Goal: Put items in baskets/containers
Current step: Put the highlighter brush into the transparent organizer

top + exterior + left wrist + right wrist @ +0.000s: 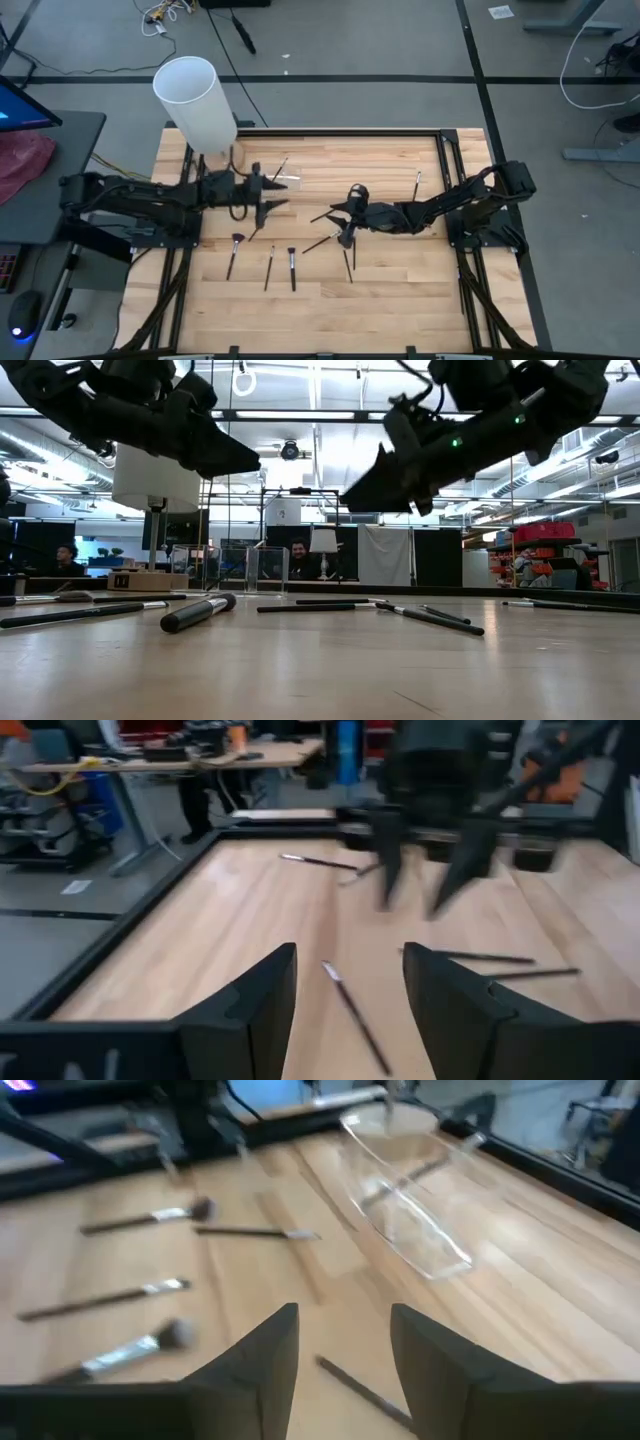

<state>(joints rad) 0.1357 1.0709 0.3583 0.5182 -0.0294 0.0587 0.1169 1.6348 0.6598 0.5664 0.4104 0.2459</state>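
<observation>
My brushes lie flat and scattered on the tabletop. Two with fluffy heads (233, 254) and a thin-tipped one between them sit side by side near the front, handles pointing toward the front edge. Several more (322, 243) fan out around the middle, and one (417, 186) lies apart near the back. One brush (415, 1175) rests slanted inside the clear holder (405, 1205), a low, long tray.

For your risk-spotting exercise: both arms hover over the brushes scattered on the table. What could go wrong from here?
1. The left gripper and right gripper, both open, hang close together mid-table; reaching for neighbouring brushes they might collide.
2. The clear holder is barely visible, so a swinging arm might knock it.
3. A thin brush lies flat under the left gripper; closing fingers could flick it away rather than grip it.
</observation>
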